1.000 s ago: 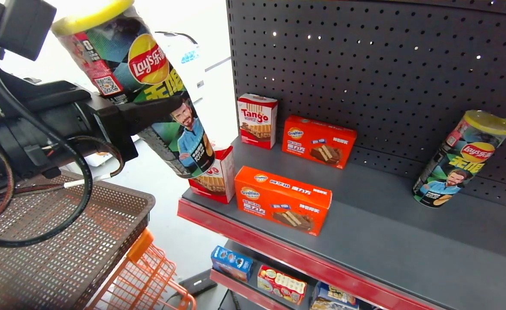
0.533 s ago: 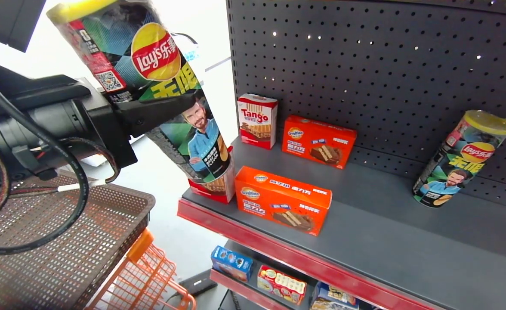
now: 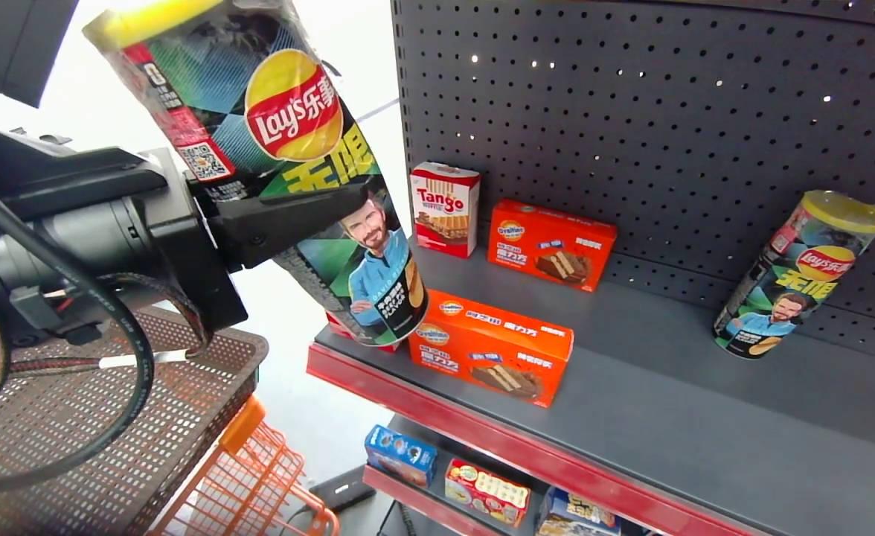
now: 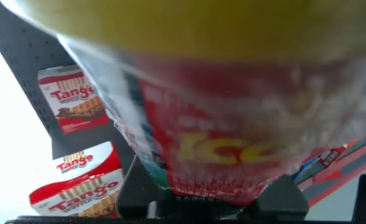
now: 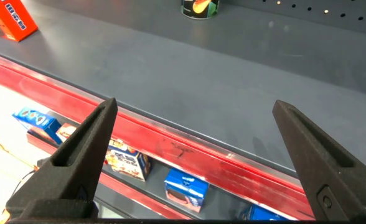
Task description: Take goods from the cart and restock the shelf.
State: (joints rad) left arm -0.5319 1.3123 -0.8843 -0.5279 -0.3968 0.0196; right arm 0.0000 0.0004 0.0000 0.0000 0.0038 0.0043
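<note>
Shop aisle with stocked shelving.
A grey shelf (image 3: 668,417) with a red front edge (image 3: 482,439) and a perforated back panel (image 3: 631,112) fills the right of the head view, carrying orange boxes (image 3: 489,346), a wafer box (image 3: 445,208) and a chip canister (image 3: 798,275); more packaged snacks (image 3: 486,491) sit on the tier below, and an orange wire cart (image 3: 251,484) stands lower left.

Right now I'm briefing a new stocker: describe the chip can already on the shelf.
Find the grey shelf with the red front edge. At its right end, by the pegboard, stands the chip can: a yellow-lidded cylinder, away from the boxes.
</note>
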